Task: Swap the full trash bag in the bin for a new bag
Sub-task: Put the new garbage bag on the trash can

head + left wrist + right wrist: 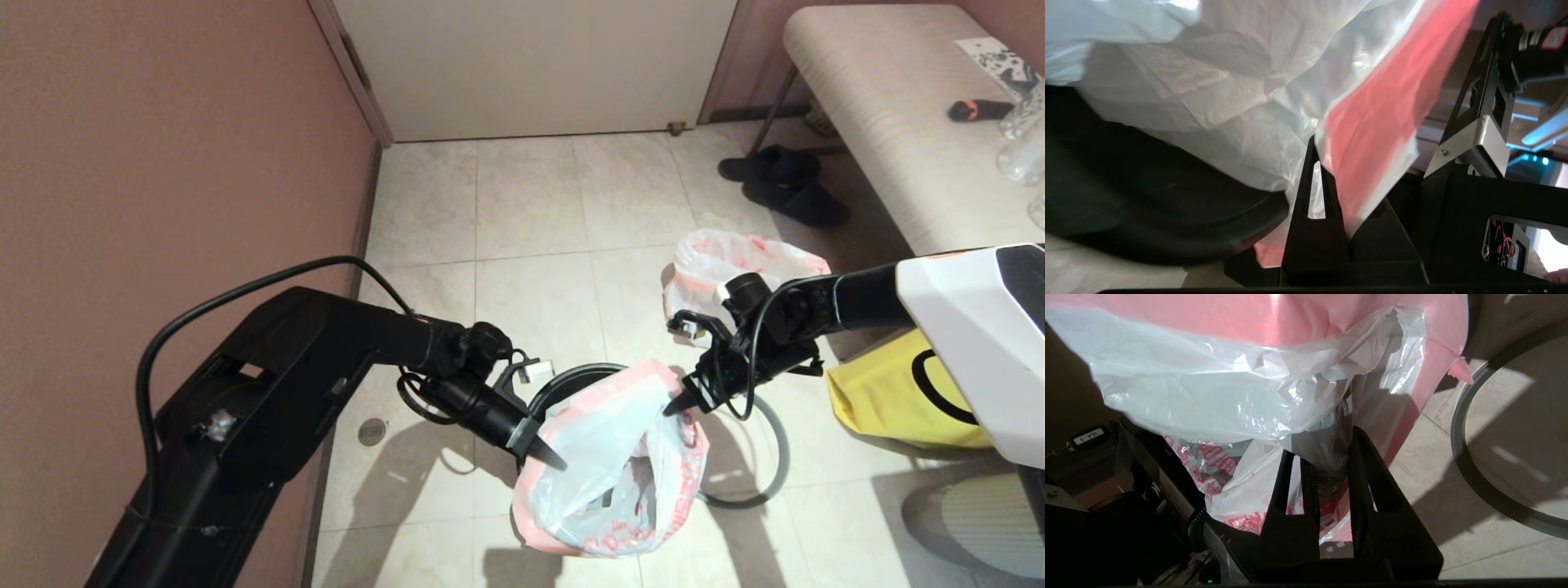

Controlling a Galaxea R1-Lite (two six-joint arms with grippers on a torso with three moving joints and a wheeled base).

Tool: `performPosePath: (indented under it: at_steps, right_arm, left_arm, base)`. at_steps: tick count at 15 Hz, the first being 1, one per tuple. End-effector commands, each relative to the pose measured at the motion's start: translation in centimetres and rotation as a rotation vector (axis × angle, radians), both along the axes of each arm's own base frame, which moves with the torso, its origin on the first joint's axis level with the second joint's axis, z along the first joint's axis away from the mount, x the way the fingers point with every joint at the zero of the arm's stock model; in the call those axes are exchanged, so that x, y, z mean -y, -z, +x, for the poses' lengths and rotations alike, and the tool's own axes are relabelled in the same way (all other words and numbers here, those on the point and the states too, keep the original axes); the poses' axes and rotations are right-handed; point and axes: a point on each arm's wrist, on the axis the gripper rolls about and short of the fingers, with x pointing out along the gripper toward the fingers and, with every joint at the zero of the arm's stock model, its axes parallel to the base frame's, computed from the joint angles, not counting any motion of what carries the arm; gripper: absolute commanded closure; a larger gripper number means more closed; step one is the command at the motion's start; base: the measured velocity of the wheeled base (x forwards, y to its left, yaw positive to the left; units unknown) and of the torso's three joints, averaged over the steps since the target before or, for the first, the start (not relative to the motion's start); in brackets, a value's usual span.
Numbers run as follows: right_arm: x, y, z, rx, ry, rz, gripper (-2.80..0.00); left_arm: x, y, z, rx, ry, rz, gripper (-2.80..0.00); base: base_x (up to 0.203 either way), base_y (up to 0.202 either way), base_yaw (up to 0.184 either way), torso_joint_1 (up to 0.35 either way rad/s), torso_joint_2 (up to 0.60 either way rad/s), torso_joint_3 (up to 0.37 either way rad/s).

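The new bag (604,457), limp translucent white with a pink-red rim band and red print, hangs mouth-open between both grippers, just over the black bin (563,384). My left gripper (549,456) is shut on the bag's near-left rim; the wrist view shows the pink band (1372,134) pinched at the left gripper (1319,143), beside the bin's dark wall (1147,196). My right gripper (673,406) grips the opposite rim, and at the right gripper (1327,445) bunched film runs between its fingers. The grey ring (780,457) lies on the floor to the right. The full trash bag (739,257) sits behind my right arm.
A yellow bag (890,400) lies on the floor at the right. Dark shoes (784,188) sit under a beige bench (882,122) at the back right. A brown wall (163,163) runs along the left, with a pale door (531,65) behind.
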Motion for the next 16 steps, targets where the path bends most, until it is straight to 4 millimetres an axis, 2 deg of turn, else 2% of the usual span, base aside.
performPosePath:
  at_steps: [1,5,11,14,16]
  right_arm:
    - [-0.1,0.1,0.0,-0.004,-0.006,0.001,0.0]
    - [-0.2,0.2,-0.1,-0.007,-0.009,0.002,0.0]
    - [-0.4,0.5,-0.1,-0.022,-0.023,0.024,0.0]
    - [-0.3,0.8,0.0,-0.029,-0.023,0.023,0.0]
    - [-0.2,1.2,0.1,-0.027,-0.033,0.017,0.0]
  left_arm:
    - [-1.4,-1.4,0.8,0.032,-0.037,-0.02,0.0]
    - [-4.8,-2.3,3.0,0.078,-0.126,-0.035,0.0]
    - [-5.4,0.1,4.9,0.129,-0.183,0.005,0.0]
    - [-5.6,0.0,6.0,0.188,-0.26,0.025,0.0]
    - [-6.2,-1.3,6.0,0.211,-0.278,0.021,0.0]
  base:
    - [0.0,0.0,0.0,0.0,0.0,0.0]
    - [0.0,0.0,0.0,0.0,0.0,0.0]
    - [0.0,0.0,0.0,0.0,0.0,0.0]
    - [0.0,0.0,0.0,0.0,0.0,0.0]
    - [0.0,0.0,0.0,0.0,0.0,0.0]
